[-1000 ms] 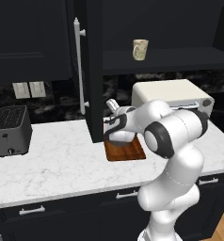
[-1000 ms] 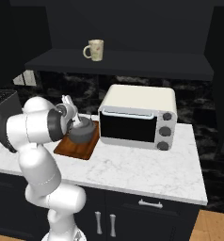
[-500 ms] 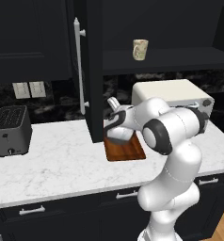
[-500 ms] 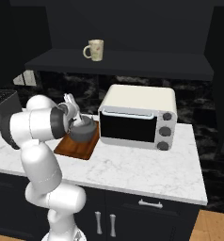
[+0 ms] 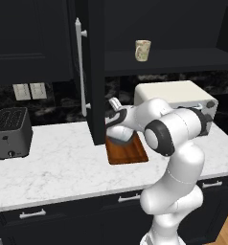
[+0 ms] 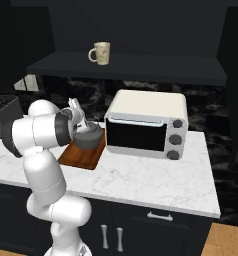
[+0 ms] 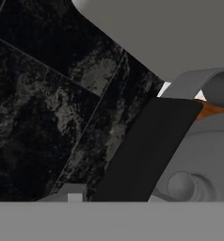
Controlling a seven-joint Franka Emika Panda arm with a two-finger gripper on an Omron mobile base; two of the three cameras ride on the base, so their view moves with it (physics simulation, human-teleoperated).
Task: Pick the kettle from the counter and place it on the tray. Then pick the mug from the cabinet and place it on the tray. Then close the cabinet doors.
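The kettle (image 6: 88, 137) sits on the far end of the tray (image 6: 81, 156), which lies on the counter (image 6: 141, 180) just left of a cream toaster oven (image 6: 146, 122); in the left base view only a sliver of the kettle (image 5: 120, 138) shows under the forearm, with the tray (image 5: 128, 152) reaching toward the near edge of the counter (image 5: 58, 167). The gripper (image 6: 77, 111) hangs over the kettle's left side, its fingers pointing down and back toward the dark veined wall. In the hand view the kettle (image 7: 198, 164) is seen very close, its lid knob low at right and its thin handle arching above, with a dark finger (image 7: 147, 146) slanting across in front of it; I cannot tell whether the fingers are pinching the handle or standing just apart from it. The mug (image 6: 100, 53) stands on the shelf of the open cabinet (image 6: 126, 67), well above the tray; the left base view shows the mug (image 5: 142, 50) to the right of an open cabinet door (image 5: 93, 72) with its long silver handle. A dark toaster (image 5: 10, 131) stands at the far left of the counter.
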